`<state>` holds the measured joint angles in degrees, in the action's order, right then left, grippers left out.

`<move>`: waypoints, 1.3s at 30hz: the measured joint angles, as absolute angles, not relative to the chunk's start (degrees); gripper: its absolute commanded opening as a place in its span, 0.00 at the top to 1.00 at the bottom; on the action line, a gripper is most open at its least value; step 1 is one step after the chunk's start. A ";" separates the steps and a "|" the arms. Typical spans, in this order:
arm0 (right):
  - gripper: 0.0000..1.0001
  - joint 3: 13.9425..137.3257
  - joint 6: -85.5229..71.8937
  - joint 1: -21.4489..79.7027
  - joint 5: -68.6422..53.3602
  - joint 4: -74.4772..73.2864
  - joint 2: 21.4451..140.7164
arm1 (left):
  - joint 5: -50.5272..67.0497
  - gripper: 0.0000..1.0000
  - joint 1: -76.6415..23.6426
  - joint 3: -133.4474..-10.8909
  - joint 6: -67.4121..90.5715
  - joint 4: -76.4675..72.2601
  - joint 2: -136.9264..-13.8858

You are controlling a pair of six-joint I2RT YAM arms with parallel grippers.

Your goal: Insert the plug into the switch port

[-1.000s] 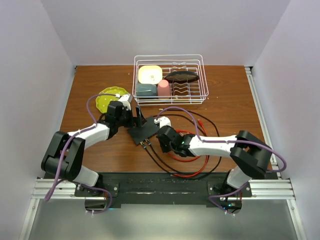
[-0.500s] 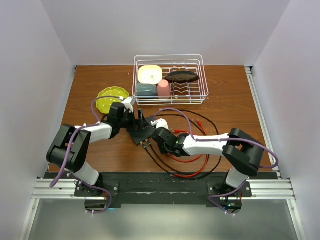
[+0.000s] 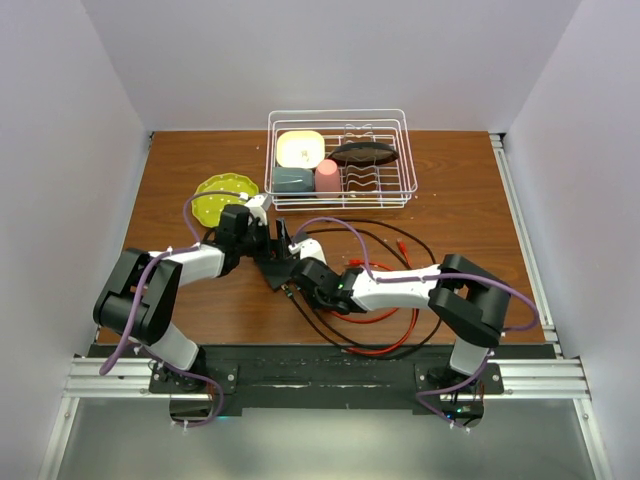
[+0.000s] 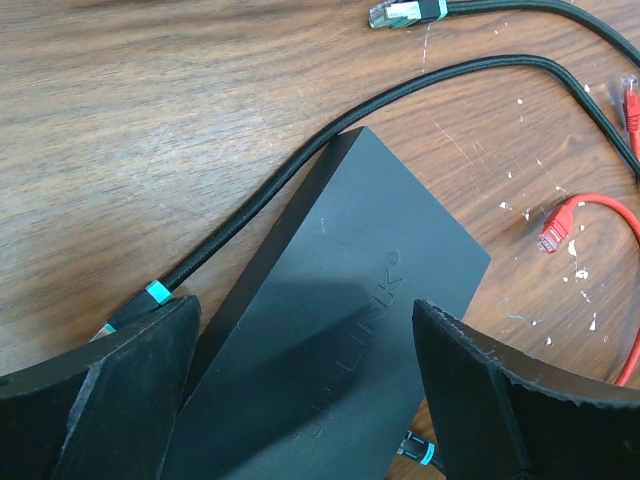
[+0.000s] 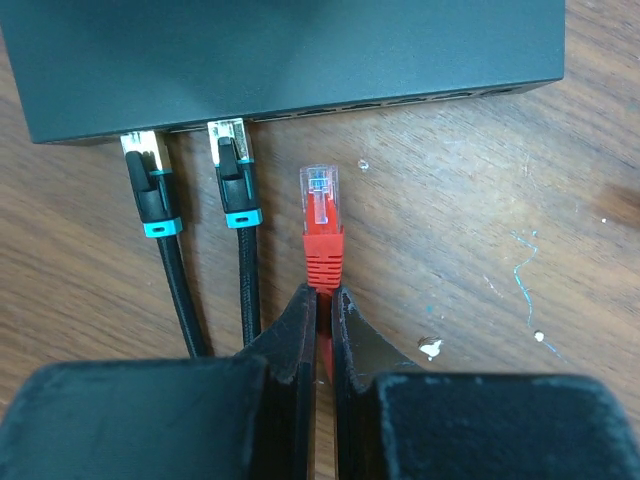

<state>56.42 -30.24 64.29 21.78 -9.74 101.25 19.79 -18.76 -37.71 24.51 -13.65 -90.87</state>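
- While our right gripper (image 5: 322, 300) lies low over the table (image 3: 470, 190), its two fingers are clenched on the rear end of the plug (image 5: 320, 215), a red one with a clear tip, which sticks out ahead of them.
- We see that tip pointing at the socket edge of the switch (image 5: 290, 50), just short of it and not inside any port.
- Left of it in the right wrist view, two black cables with teal bands (image 5: 155, 215) sit plugged into neighbouring ports.
- Beyond, on the switch's flat lid, we read faint raised lettering, "TP-LINK", in the left wrist view.
- Our left gripper (image 4: 300, 400) straddles the switch with its fingers spread wide, one close by each long side; whether they press it we cannot tell.
- Past the switch a loose red connector (image 4: 553, 228) and a black braided cable (image 4: 450, 72) lie on the wood.
- Farthest off we see a green plate (image 3: 215, 195) and a white wire rack (image 3: 335, 112) holding a yellow dish (image 3: 299, 148), a pink cup (image 3: 327, 177) and a dark oval dish (image 3: 364, 153).
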 measured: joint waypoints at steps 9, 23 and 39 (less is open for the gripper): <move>1.00 57.78 -31.16 64.66 23.00 -10.17 102.39 | 19.77 0.09 -18.76 -38.15 24.36 -12.58 -90.87; 1.00 64.45 -33.01 64.77 23.18 -19.14 105.67 | 19.79 0.09 -18.76 -38.26 24.36 -12.32 -90.87; 1.00 67.81 -34.52 64.84 23.62 -23.51 107.61 | 20.56 0.26 -18.31 -38.26 22.90 -11.44 -90.85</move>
<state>67.81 -34.52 64.84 23.62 -23.51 107.61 20.56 -18.31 -38.26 22.90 -11.44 -90.85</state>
